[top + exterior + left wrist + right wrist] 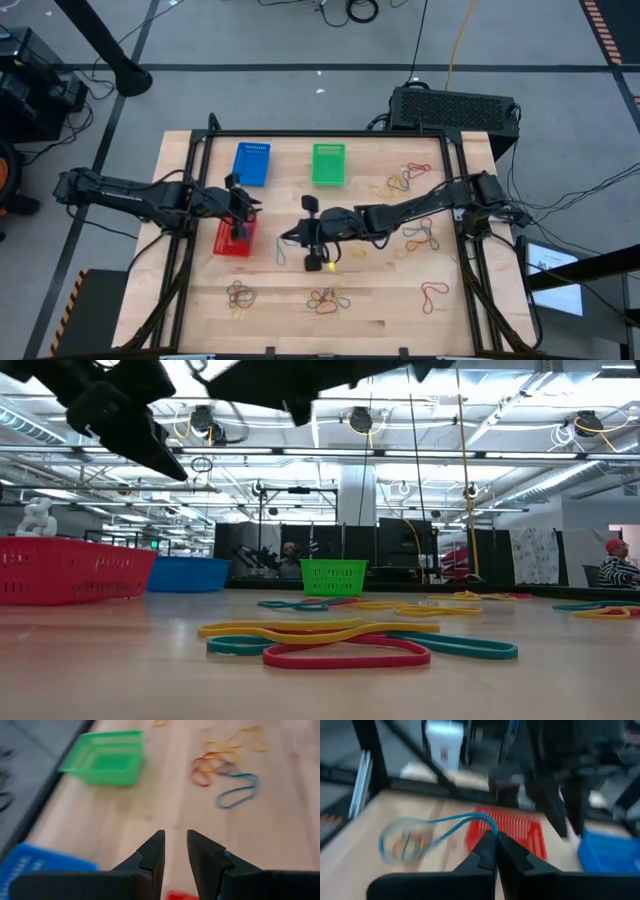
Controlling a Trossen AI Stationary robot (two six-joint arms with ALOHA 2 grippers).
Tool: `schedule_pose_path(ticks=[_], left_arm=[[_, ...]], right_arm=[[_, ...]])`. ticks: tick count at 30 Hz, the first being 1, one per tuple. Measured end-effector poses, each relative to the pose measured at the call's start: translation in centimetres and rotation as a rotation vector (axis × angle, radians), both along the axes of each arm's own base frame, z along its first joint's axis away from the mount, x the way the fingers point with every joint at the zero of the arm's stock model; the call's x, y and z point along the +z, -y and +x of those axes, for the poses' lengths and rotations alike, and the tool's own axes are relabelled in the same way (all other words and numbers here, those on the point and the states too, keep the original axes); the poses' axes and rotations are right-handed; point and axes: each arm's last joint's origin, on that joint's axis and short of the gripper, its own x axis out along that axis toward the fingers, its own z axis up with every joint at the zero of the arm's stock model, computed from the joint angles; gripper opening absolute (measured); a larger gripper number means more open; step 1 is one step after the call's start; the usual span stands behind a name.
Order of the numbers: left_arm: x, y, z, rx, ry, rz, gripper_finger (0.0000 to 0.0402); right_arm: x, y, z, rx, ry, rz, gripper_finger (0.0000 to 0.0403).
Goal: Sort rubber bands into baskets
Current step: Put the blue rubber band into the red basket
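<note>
The right hand has its two fingers pressed together on a thin blue rubber band, which hangs out from the tips as a loop above the wooden counter. In the high view this hand is near the middle of the counter, between the red basket and the scattered bands. The left hand is over the red basket, and its fingers stand a little apart with nothing between them. The blue basket and the green basket stand side by side at the far part of the counter, and the red basket is nearer, just in front of the blue one. Other rubber bands in red, yellow, orange and blue lie in small groups on the right half and along the near edge of the counter. A black box with a grille stands on the floor behind the counter.
</note>
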Motion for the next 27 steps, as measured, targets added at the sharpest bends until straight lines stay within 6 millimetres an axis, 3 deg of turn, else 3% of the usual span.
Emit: schedule_pose_path(ticks=[7, 10, 14, 19, 27], left_arm=[[1.5, -0.8, -0.8, 0.242, 0.024, 0.162, 0.009], [2.0, -1.3, -1.6, 0.418, 0.069, 0.268, 0.009], [2.8, -1.8, -2.8, 0.599, 0.148, 0.344, 0.009], [3.1, -1.9, -4.0, 0.626, 0.177, 0.322, 0.009], [3.2, -1.9, -4.6, 0.617, 0.202, 0.271, 0.009]], right_arm=[[-3.2, 1.4, 3.7, -0.035, 0.339, -0.027, 0.0], [-4.7, 2.5, 6.3, -0.063, 0.37, -0.034, 0.0], [-7.2, 3.7, 10.2, -0.089, 0.295, -0.003, 0.0], [-9.4, 4.4, 13.9, -0.107, 0.157, 0.015, 0.0], [-10.5, 4.5, 16.0, -0.122, 0.019, 0.045, 0.0009]])
